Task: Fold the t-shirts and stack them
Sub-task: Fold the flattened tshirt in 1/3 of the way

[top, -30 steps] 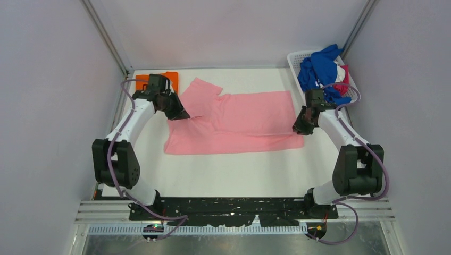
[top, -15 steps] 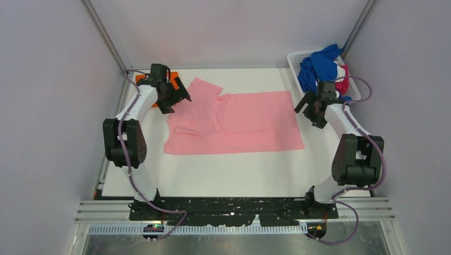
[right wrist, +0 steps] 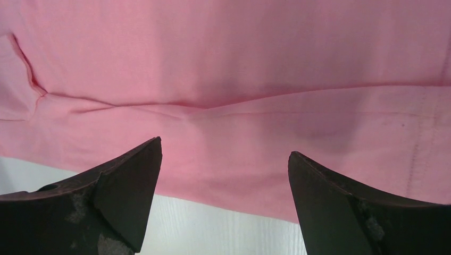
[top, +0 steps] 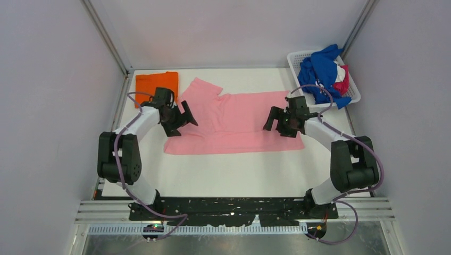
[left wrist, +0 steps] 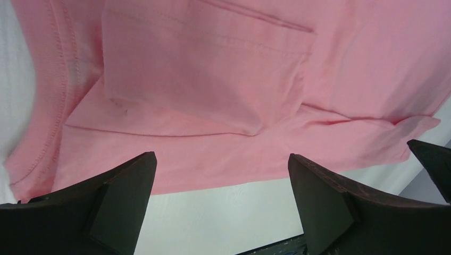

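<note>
A light pink t-shirt (top: 234, 122) lies flat across the middle of the white table, one long side folded over and a sleeve sticking out at the back left. My left gripper (top: 183, 118) hovers open over its left end, holding nothing; the left wrist view shows its gripper (left wrist: 220, 156) above the shirt's near hem (left wrist: 213, 79). My right gripper (top: 274, 119) hovers open over the right end, empty too; in its wrist view the gripper (right wrist: 224, 146) frames the pink cloth (right wrist: 228, 64). A folded orange t-shirt (top: 156, 83) lies at the back left.
A white slatted basket (top: 295, 57) at the back right holds crumpled blue (top: 319, 66), white (top: 339, 70) and magenta (top: 344, 82) shirts. Grey walls close in both sides and the back. A black rail (top: 234, 208) runs along the near edge.
Both grippers opened and let go of the pink shirt's ends, then came down to hover over the shirt. The shirt stays flat where it was laid.
</note>
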Controlling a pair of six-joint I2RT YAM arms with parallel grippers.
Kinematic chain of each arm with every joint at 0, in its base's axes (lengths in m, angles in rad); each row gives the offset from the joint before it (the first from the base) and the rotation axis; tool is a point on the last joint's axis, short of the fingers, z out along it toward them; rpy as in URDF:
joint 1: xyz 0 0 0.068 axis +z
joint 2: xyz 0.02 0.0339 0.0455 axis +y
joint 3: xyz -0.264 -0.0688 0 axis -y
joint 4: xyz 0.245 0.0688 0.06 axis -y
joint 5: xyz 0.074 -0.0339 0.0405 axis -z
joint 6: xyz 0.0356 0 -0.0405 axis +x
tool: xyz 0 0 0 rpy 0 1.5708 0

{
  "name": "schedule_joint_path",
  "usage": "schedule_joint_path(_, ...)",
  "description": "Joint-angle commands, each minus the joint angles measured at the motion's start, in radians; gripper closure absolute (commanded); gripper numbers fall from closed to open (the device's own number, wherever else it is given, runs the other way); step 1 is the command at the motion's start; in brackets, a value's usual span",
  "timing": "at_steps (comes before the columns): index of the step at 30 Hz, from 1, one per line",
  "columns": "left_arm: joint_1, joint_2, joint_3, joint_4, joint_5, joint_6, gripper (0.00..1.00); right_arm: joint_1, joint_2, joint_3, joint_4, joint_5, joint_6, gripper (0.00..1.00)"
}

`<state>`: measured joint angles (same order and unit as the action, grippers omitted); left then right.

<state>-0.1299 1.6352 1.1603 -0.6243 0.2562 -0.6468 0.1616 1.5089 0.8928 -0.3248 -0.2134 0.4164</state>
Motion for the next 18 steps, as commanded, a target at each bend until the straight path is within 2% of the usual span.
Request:
schedule_joint_path(1, -0.006, 0.040, -0.094, 0.132, 0.057, -0.019, 0.01, 0.010, 0.056, -0.018, 0.100, -0.026, 0.008, 0.05)
schedule_joint_path(6, -0.013, 0.048, -0.169, 0.154, 0.035, -0.029, 0.01, 0.012, 0.107, -0.055, 0.052, 0.024, 0.019, 0.05)
schedule_joint_path(14, -0.028, -0.055, -0.362, 0.158, 0.028, -0.054, 0.01, 0.012, -0.024, -0.191, -0.128, 0.060, 0.050, 0.05)
schedule_joint_path(18, -0.072, -0.175, -0.478, 0.121, -0.008, -0.070, 0.01, 0.017, -0.093, -0.241, -0.236, 0.063, 0.046, 0.04)
